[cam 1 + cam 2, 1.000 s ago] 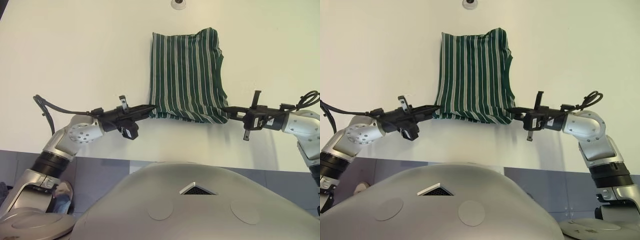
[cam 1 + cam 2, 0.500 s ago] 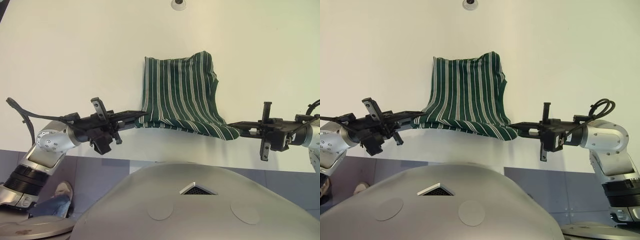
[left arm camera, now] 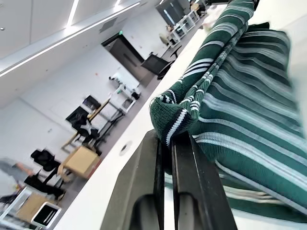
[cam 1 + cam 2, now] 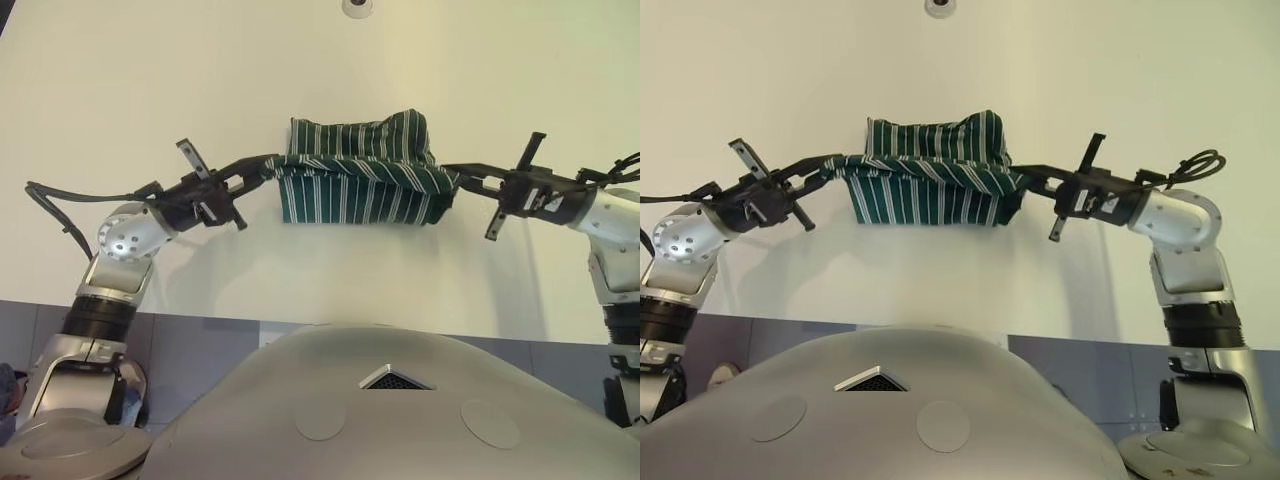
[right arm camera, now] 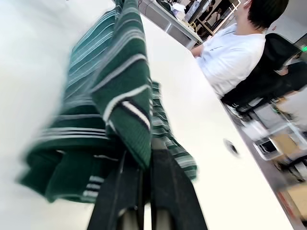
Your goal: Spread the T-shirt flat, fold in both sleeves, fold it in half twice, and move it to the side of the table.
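A round grommet [image 4: 356, 6] sat in the desk [image 4: 150, 80] at its far edge. Grey floor tiles [image 4: 200, 345] showed past the near edge.

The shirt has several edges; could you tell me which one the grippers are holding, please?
The edge of the shirt stretched taut between the left gripper and the right gripper, pinched at both ends; the far edge lies spread out on the table.
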Robot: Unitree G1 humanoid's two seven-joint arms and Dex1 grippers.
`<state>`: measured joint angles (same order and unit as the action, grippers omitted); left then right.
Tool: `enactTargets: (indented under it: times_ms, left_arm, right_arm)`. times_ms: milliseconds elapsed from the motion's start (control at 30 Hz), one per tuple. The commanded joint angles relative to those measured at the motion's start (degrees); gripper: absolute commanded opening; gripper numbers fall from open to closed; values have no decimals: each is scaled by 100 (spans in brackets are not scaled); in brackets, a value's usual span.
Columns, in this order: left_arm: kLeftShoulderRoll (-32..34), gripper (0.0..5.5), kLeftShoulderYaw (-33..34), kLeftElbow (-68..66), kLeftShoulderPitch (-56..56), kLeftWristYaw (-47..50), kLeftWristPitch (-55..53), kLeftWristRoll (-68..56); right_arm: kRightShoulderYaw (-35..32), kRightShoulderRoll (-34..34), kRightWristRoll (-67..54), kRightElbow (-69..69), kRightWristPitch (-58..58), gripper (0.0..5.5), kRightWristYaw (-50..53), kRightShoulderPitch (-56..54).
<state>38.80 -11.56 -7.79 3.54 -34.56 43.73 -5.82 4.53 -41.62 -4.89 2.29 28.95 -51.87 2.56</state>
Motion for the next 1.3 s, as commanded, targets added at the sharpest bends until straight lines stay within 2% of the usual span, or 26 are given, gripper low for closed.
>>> enactTargets:
  times_ms: [33,167,367,433,467,733,867,1000,1300]
  left_arm:
    - [-377,3,178,-975,-615,668,-232,985]
    - [-856,3,-219,-2386,-1285,1330,-398,2146]
    - [-1158,3,-532,-3426,-1628,1572,-224,2543]
    - [-1185,3,-612,-3553,-1645,1442,-86,2429]
    - [-1223,36,-638,-3631,-1662,1365,-53,2355]
    - [-1433,177,-474,-3689,-1681,479,-248,1365]
    - [-1628,253,-184,-3750,-1882,160,-1006,812]
    - [-1903,319,261,-3823,-2216,-27,-2119,208]
    - [-2193,458,945,-3541,-2414,-486,-3717,-643]
  right_arm:
    - [197,360,936,754,52,0,715,-600]
    - [545,664,1626,1607,240,0,1227,-1010]
    - [886,767,1995,2304,457,0,1443,-1110]
    - [930,745,1996,2428,503,56,1461,-1113]
    - [950,742,1976,2486,502,69,1462,-1122]
    - [542,1050,1184,2756,32,204,1629,-1269]
    - [201,1465,477,2950,-623,284,1590,-1375]
    - [-126,1727,-363,2921,-1248,357,1089,-1444]
    - [-569,1813,-1404,2750,-2346,511,92,-1466]
